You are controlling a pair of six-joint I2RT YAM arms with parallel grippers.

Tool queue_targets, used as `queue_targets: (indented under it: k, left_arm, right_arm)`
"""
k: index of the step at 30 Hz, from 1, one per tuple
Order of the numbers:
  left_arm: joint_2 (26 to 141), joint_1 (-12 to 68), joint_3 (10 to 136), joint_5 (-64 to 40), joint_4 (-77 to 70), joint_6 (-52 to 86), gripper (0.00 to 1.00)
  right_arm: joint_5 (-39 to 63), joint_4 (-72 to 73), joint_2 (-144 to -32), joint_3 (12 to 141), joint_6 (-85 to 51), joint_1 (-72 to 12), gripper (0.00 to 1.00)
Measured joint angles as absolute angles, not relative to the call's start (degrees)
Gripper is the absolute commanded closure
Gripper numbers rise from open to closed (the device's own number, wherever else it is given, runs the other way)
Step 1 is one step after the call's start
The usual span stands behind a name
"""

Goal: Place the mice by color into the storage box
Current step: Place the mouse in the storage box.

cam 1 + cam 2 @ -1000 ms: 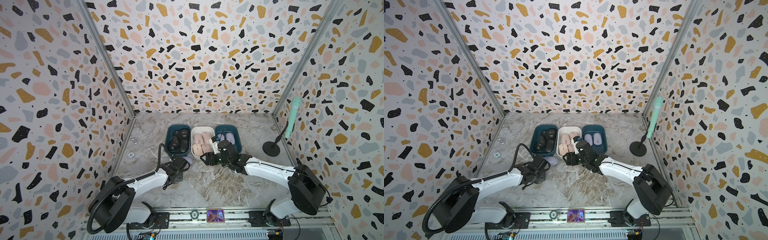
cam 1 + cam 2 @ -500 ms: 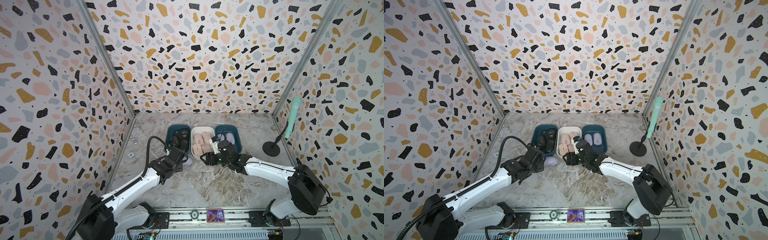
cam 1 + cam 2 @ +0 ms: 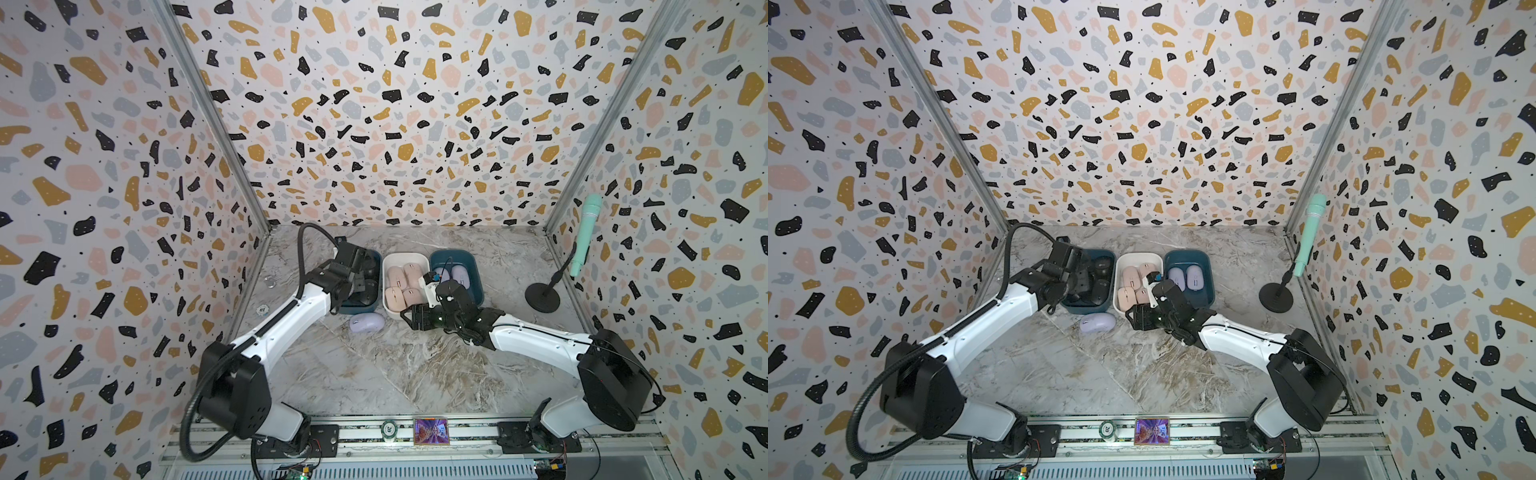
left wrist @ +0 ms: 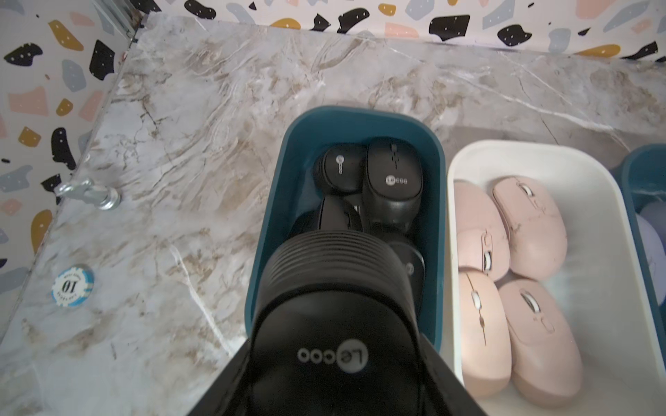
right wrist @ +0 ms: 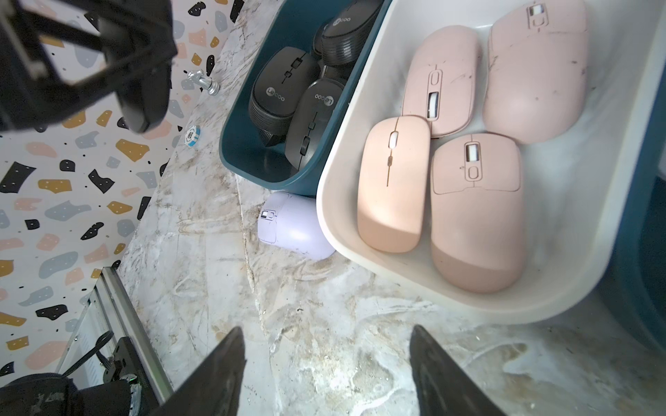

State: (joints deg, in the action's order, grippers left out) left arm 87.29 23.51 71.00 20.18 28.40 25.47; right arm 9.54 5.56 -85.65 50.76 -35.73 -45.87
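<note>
mic: mint-green microphone (image 3: 586, 232) tilted on black round-base stand (image 3: 542, 296), right edge of marble table (image 3: 374, 374) | left edge: blue-white poker chip (image 4: 72, 285) marked 10; silver metal fitting (image 4: 90, 192) further back, apart from it | front rail (image 3: 478, 432): green chip (image 3: 388, 427) marked 20, just beside colourful card (image 3: 431, 431) | walls (image 3: 374, 104): terrazzo print

Several black mice (image 4: 393, 180) are lying piled in the left teal bin (image 4: 275, 187), and 1 more black mouse (image 4: 335, 324) is hanging just above it, logo up. 4 pale pink mice (image 5: 475, 209) are lying side by side in the white middle bin (image 5: 576, 180). 2 lavender mice (image 3: 1185, 277) are sitting in the right teal bin (image 3: 1209, 286). 1 lavender mouse (image 3: 367, 323) is lying outside, just in front of the bins.
</note>
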Motion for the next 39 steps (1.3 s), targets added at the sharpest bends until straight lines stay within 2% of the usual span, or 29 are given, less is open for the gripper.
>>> queue_targets:
  k: [9, 17, 39]
  left_arm:
    - [103.33, 18.87, 86.24, 15.49, 26.87, 21.41, 0.48]
    - [112.01, 17.96, 91.68, 13.30, 27.38, 20.29, 0.48]
    - [116.92, 17.67, 92.18, 11.51, 27.99, 21.74, 0.45]
  right_arm:
    - [9.04, 5.58, -85.47, 50.76, -35.70, -45.56, 0.27]
    - [8.43, 5.58, -85.03, 50.76, -35.70, -45.10, 0.27]
    - [8.34, 5.58, -84.79, 50.76, -35.73, -44.97, 0.27]
